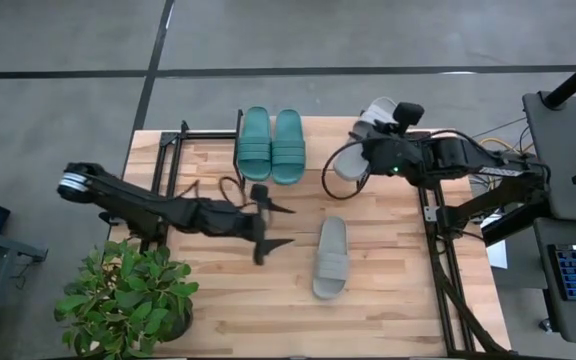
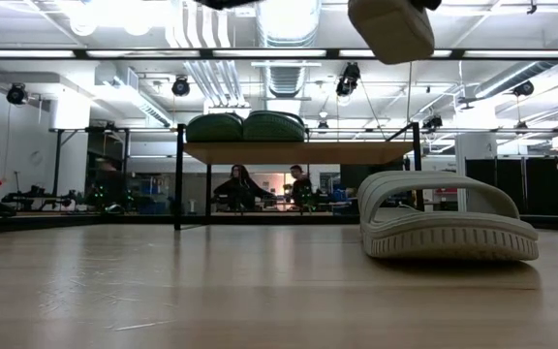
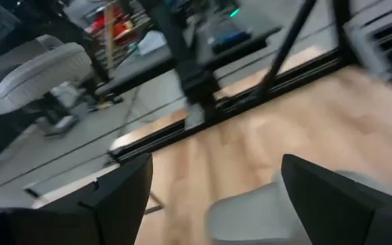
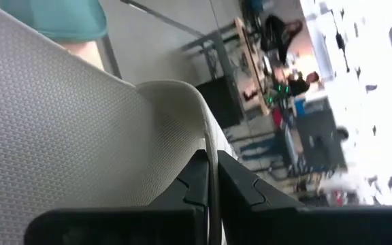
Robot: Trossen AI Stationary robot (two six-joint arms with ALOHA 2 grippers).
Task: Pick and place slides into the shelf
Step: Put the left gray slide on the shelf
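Note:
Two teal slides (image 1: 271, 145) lie side by side on the shelf (image 2: 337, 152), toward its left half. One light grey slide (image 1: 331, 257) lies flat on the tabletop, sole down, also seen in the low view (image 2: 449, 218). My right gripper (image 4: 211, 184) is shut on the second grey slide (image 1: 363, 140), above the shelf's right part. My left gripper (image 1: 273, 222) is open over the table's middle, just left of the grey slide on the table (image 3: 250, 211), touching nothing. My right gripper pinches a thin edge of the grey slide (image 4: 206, 129) between its two fingers; which part of the slide that edge belongs to I cannot tell. The slide is lifted clear, high above the shelf top (image 2: 390, 29).
A potted plant (image 1: 128, 295) stands at the table's near left corner. Black frame rails (image 1: 433, 215) run along the table's right side, and cables loop near the right arm. Bare shelf top lies right of the teal pair. People sit in the room beyond the table (image 2: 264, 184).

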